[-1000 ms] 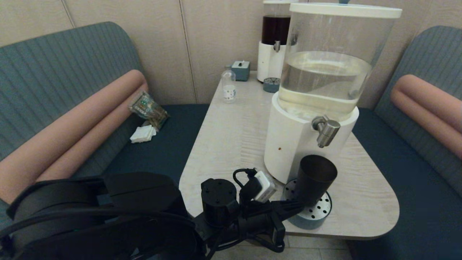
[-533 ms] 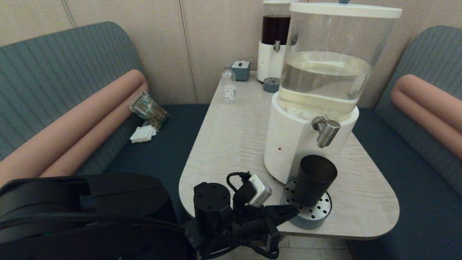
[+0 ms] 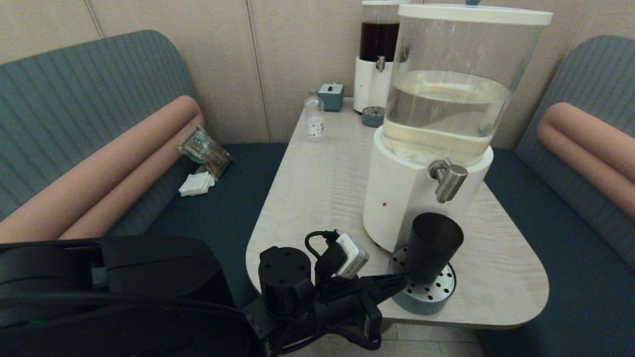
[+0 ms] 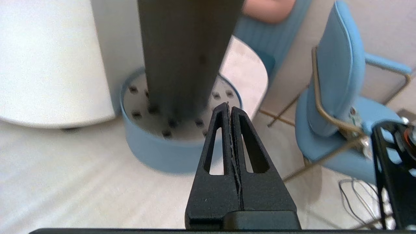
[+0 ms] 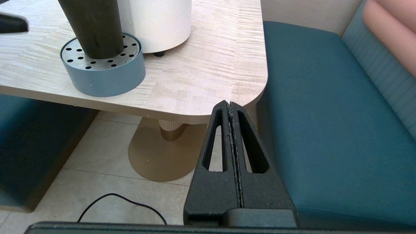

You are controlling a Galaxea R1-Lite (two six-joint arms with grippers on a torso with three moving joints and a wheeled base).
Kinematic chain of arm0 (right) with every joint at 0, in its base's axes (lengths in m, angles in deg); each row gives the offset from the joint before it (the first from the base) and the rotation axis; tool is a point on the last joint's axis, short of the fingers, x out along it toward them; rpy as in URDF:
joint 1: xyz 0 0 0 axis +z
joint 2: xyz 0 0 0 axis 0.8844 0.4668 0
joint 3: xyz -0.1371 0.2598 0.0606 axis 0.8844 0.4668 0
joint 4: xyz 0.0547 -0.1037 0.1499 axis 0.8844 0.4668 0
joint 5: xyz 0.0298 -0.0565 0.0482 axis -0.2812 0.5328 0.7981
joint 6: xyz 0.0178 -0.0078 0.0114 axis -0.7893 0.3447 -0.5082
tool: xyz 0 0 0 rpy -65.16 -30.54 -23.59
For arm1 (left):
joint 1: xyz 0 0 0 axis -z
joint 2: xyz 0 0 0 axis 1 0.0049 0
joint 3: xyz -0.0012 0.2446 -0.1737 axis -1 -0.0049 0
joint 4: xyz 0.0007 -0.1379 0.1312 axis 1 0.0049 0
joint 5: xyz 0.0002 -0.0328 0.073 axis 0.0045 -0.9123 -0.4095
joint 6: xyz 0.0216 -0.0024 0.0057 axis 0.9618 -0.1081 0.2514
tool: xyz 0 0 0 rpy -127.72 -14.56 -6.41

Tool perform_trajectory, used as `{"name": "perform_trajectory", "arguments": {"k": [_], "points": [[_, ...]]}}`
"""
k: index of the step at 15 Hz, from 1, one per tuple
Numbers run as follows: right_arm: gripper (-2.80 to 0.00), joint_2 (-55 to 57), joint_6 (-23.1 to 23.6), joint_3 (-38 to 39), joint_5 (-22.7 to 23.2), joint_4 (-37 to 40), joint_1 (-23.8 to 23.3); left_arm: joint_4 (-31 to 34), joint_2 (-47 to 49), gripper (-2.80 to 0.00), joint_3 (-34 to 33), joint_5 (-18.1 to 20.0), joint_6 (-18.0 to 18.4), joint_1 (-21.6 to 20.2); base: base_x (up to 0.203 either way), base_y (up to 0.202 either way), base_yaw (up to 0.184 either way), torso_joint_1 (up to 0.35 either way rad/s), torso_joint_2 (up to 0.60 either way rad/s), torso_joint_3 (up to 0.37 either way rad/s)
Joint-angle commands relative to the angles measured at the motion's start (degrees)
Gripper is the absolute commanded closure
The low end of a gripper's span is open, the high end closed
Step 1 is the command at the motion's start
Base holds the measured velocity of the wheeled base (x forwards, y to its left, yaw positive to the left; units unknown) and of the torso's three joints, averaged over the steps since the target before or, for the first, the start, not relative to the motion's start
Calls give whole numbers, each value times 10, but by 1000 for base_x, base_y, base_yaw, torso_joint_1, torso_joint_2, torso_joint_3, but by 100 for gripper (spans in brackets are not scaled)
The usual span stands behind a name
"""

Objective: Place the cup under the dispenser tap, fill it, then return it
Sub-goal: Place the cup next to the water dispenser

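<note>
Cup [image 3: 430, 248] sits on the drip tray [image 3: 430, 297], tap [image 3: 449, 179] at its 12 o'clock. Left gripper [image 3: 397, 283], fingers pressed together, empty, must next work the tap. Right gripper [image 5: 230, 105]: fingers together, empty.

Café booth: padded benches [image 3: 74, 114], corner table [image 3: 317, 183], two drink dispensers [image 3: 436, 124].

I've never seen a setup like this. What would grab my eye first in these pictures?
Probably the big clear-tank dispenser, half full of water, standing on the pale table with its steel dispenser tap facing you. Right below the tap, the dark cup stands upright on a round perforated drip tray. Just beside the tray, the left gripper points at the cup's base with its jaws shut, holding nothing.
</note>
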Motion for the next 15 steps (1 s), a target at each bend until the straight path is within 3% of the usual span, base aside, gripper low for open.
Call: {"name": "perform_trajectory", "arguments": {"k": [1,15], "points": [[0,0,0,8,0,0,0,-5,20,-280,24,0,-2,-4,0,0,0,0,0,0],[0,0,0,8,0,0,0,-5,73,-280,114,-5,-9,-8,0,0,0,0,0,0]]}}
